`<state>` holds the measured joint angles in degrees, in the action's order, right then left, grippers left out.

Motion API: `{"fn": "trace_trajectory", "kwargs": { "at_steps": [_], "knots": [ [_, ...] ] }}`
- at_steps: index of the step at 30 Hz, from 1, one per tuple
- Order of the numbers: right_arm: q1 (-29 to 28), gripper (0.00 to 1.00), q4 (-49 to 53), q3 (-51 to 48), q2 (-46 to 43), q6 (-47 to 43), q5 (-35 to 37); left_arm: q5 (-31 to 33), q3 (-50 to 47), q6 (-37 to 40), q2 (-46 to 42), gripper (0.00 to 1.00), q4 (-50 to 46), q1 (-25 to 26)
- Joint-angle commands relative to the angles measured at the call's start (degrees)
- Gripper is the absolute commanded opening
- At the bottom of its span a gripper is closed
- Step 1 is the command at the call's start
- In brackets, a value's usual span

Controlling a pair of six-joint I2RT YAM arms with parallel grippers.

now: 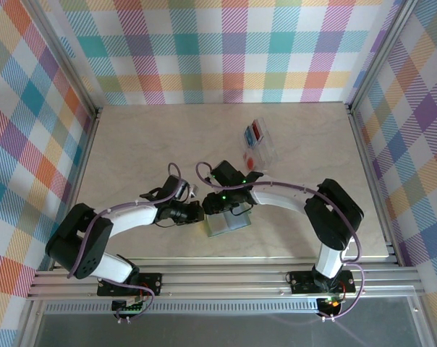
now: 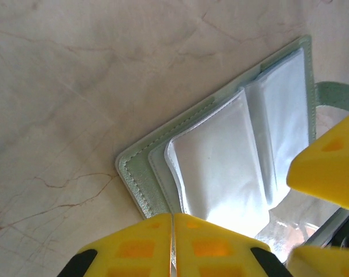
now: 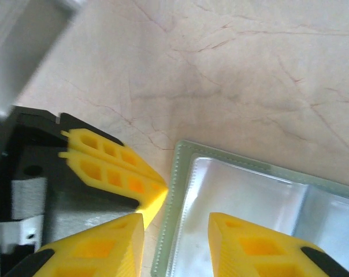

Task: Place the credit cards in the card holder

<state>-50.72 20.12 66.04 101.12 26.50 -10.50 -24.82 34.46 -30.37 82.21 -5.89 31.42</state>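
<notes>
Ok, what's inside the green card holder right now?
The card holder lies open, showing clear plastic sleeves that look empty, no card visible. The left pincer and right pincer cover the sleeves' near part, so nothing can be told there.

Left tool [image 2: 173, 220] closed; right tool [image 3: 175, 224] ajar.

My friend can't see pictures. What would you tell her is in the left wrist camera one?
A sage-green card holder lies open on a pale marbled table, showing its shiny clear pockets. The yellow fingers of the left gripper are shut together at the bottom, by the holder's edge, and more yellow fingers poke in from the right.
</notes>
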Motion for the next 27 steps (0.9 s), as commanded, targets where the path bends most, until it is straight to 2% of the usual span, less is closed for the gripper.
{"fn": "trace_trajectory", "kwargs": {
  "at_steps": [1,6,8,16,18,21,27],
  "knots": [
    [-0.1,0.35,4.2,0.0,-1.7,-1.3,5.7,1.1,-1.0,0.3,-2.4,0.12,-1.1,-0.7],
    [2.2,0.37,2.0,-3.9,-3.4,-0.2,5.5,1.3,-1.4,-1.0,-5.0,0.16,0.3,-0.7],
    [2.9,0.42,1.9,-4.4,-3.7,-0.2,5.8,1.1,-0.4,-1.8,-4.9,0.19,0.5,-0.2],
    [6.6,0.43,-0.6,-7.2,-5.7,2.0,7.4,1.7,7.8,-1.3,1.0,0.19,-4.5,2.4],
    [7.2,0.44,1.6,-6.2,-7.0,1.8,10.9,2.0,9.0,-0.3,2.6,0.18,-5.3,2.7],
    [9.2,0.54,5.5,-3.2,-8.4,1.3,15.7,3.4,9.0,1.1,4.1,0.18,-5.4,3.3],
    [16.6,0.60,10.1,4.0,-6.5,-0.3,17.8,5.0,6.6,2.6,6.9,0.17,-3.3,3.4]
  ]
}}
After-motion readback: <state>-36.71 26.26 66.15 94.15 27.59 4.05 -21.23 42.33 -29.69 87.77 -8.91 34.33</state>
